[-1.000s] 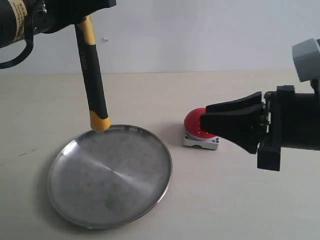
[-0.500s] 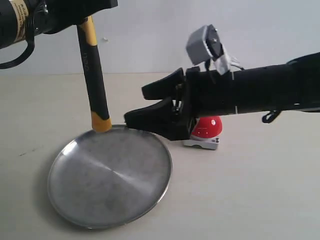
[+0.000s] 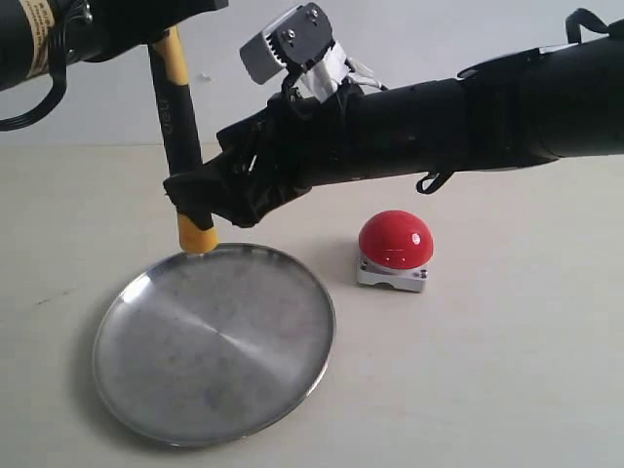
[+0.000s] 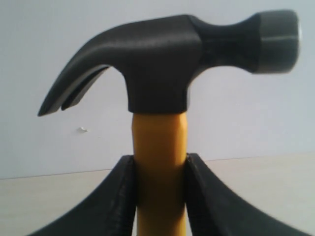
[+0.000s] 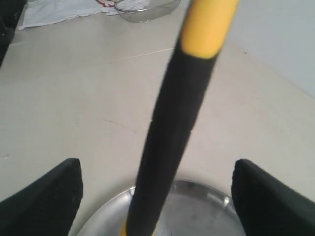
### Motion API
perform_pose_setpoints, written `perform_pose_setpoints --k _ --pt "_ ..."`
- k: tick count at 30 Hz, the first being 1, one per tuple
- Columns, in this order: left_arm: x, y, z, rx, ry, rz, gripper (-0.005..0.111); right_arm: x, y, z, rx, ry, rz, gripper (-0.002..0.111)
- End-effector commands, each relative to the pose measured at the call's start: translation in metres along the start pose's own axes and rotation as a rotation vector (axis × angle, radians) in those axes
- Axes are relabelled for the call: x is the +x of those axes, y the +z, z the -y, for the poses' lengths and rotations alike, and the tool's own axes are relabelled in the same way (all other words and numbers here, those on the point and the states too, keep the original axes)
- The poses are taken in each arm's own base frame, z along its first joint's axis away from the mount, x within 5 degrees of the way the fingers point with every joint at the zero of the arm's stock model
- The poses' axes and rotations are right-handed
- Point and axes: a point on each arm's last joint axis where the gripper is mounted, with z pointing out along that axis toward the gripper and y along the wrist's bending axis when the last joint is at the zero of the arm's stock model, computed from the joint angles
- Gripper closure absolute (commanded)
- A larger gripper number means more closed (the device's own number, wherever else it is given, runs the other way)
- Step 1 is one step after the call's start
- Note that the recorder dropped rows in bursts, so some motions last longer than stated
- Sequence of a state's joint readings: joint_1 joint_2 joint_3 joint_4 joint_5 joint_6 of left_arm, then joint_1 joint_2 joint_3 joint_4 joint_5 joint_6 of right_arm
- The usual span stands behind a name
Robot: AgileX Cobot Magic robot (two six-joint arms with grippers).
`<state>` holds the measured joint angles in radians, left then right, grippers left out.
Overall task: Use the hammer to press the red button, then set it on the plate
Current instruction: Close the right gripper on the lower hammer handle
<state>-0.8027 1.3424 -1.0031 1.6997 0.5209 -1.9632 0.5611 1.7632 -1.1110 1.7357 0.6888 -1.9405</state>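
The hammer [image 3: 182,127] hangs upright, head up, with its yellow handle end just above the far rim of the plate [image 3: 214,341]. My left gripper [image 4: 158,164] is shut on the yellow neck below the dark steel head [image 4: 167,64]. My right gripper [image 3: 200,200] reaches across from the right and stands open. Its fingers [image 5: 54,196] lie wide on either side of the black grip [image 5: 170,142] and touch nothing. The red button [image 3: 395,239] sits on its grey base to the right of the plate, with the right arm passing above it.
The silver plate [image 5: 206,211] lies directly under the handle. Far across the table lie a white cloth [image 5: 59,10] and a wire strainer [image 5: 147,7]. A pale wall stands behind the table.
My right arm has swung left from beside the red button, and its jaws have opened wide around the hammer's lower handle. The left arm and hammer have stayed put.
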Motion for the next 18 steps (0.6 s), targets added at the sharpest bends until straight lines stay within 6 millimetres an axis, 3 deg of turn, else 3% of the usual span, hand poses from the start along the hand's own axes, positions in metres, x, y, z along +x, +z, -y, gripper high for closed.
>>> perform_pose_setpoints --k 1,18 --pt "-0.011 -0.002 0.0 -0.011 0.011 0.054 0.107 -0.002 0.01 0.009 0.016 0.064 0.004 0.03" --pt "-0.011 -0.002 0.0 -0.018 -0.01 0.057 0.107 -0.006 0.032 0.024 -0.011 0.103 0.027 0.033"
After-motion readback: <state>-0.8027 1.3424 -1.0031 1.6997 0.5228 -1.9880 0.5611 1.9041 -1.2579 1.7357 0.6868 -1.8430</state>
